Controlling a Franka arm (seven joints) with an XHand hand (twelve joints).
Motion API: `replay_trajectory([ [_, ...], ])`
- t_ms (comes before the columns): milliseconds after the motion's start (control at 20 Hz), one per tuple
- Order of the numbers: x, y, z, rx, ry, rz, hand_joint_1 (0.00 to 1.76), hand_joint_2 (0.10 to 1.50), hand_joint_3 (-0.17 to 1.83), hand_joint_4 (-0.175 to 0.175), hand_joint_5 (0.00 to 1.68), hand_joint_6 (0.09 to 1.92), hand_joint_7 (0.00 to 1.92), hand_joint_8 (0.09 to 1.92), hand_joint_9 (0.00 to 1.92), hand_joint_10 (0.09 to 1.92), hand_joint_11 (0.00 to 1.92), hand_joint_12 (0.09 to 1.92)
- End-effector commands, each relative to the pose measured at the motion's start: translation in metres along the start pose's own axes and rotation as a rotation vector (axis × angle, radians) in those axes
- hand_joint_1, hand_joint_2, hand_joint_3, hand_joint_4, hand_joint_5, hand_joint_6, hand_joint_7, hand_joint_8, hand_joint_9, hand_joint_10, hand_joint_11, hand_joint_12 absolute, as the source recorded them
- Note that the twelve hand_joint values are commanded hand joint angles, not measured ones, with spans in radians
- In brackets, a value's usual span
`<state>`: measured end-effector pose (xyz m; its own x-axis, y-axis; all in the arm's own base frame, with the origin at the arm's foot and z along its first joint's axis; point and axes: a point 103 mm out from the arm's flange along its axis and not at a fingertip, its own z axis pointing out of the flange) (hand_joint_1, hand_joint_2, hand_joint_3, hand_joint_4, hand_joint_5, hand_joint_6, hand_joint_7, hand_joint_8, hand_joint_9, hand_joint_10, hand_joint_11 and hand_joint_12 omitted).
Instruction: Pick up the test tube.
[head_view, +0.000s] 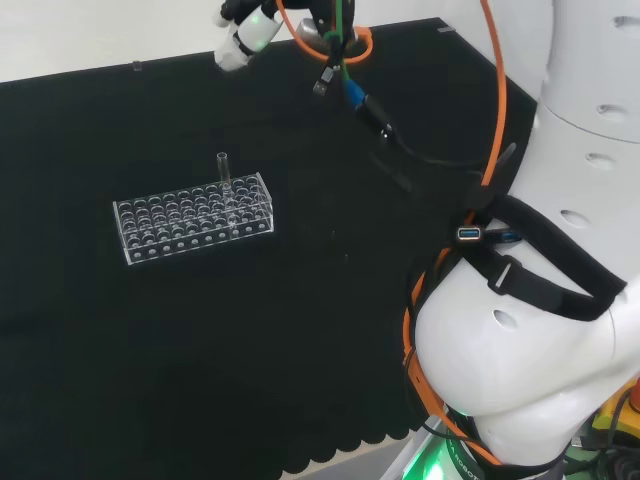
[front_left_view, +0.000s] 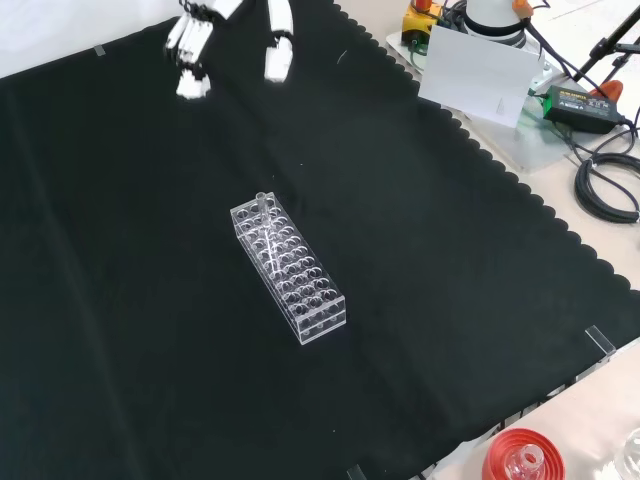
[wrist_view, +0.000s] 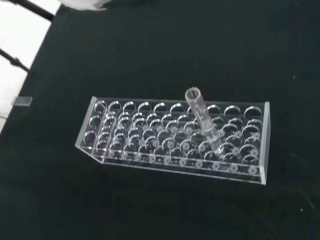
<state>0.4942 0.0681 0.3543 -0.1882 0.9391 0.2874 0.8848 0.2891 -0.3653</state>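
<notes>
Tube (wrist_view: 201, 114): upright in clear rack (wrist_view: 150, 145), mid-surface (front_left_view: 150, 300), near one end. Hand (front_left_view: 195, 45): fingers straight, open, empty, above the cloth's far edge, well apart from rack.

Test tube (wrist_view: 201, 115), clear glass, open mouth up, standing upright in clear plastic rack (wrist_view: 175, 137), near one end, on black-clothed table (head_view: 300, 330)

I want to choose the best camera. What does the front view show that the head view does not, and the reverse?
The front view alone shows a red ribbed stand at the cloth's near edge and a white card beyond the cloth. The head view alone shows the arm's white links with orange cables. Both show the hand, fingers straight, high above the cloth, and one test tube upright in the clear rack.
</notes>
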Motion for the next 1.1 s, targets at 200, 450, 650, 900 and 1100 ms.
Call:
replay_trajectory([
  [200, 0.006, 0.030, 0.029, 0.071, -0.027, -0.009, 0.77, 0.78, 0.36, -0.074, 0.26, 0.10, 0.24, 0.87, 0.27, 0.95, 0.03, 1.56],
  [450, 0.006, 0.041, 0.050, 0.108, -0.047, -0.013, 0.77, 0.77, 0.36, -0.075, 0.27, 0.10, 0.25, 0.87, 0.27, 0.95, 0.03, 1.56],
  [650, 0.004, 0.052, 0.067, 0.135, -0.055, -0.006, 0.78, 0.77, 0.36, -0.075, 0.27, 0.09, 0.25, 0.87, 0.28, 0.95, 0.03, 1.56],
  [900, -0.003, 0.068, 0.082, 0.154, -0.098, 0.014, 0.79, 0.77, 0.37, -0.075, 0.27, 0.09, 0.26, 0.87, 0.28, 0.94, 0.03, 1.56],
  [1100, -0.008, 0.078, 0.094, 0.178, -0.129, 0.023, 0.79, 0.77, 0.37, -0.075, 0.27, 0.09, 0.26, 0.87, 0.28, 0.94, 0.03, 1.56],
])
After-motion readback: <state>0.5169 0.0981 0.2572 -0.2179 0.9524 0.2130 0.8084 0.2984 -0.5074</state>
